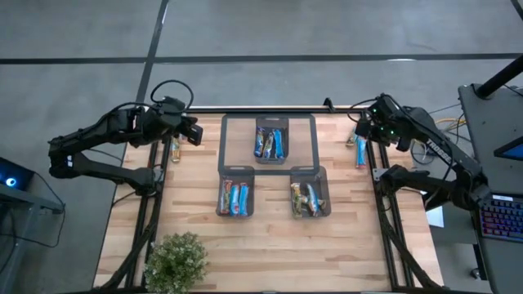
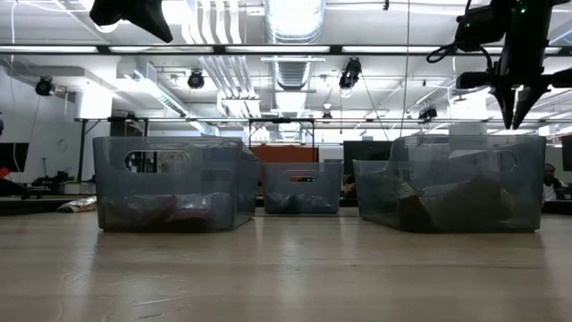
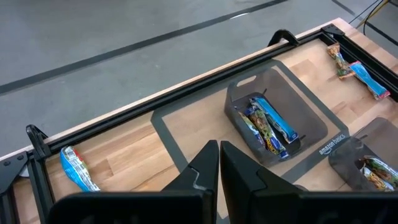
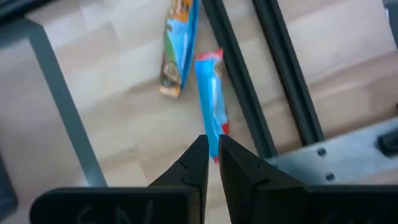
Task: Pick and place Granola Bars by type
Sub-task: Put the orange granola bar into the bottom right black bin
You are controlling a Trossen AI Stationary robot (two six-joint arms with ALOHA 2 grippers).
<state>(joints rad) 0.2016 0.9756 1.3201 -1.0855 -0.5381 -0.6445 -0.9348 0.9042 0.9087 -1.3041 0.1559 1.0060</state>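
Two granola bars lie flat at the table's far right edge: a blue one with red ends (image 4: 211,102) (image 1: 360,152) and a blue-and-gold one (image 4: 179,50) beyond it. My right gripper (image 4: 212,155) (image 2: 518,103) hangs shut high above the near end of the blue bar, pointing down, with nothing between its fingers. Another blue bar (image 3: 78,168) (image 1: 175,149) lies by the far left edge. My left gripper (image 3: 219,163) (image 1: 191,132) waits shut in the air above the far left corner. Sorted bars fill three bins.
Three dark see-through bins hold bars: one far centre (image 1: 271,140), one near left (image 1: 234,197), one near right (image 1: 310,197). A grey tape outline (image 1: 222,147) frames the far bin. A potted plant (image 1: 176,260) stands at the near left edge. Black frame rails (image 4: 273,74) run beside the right-hand bars.
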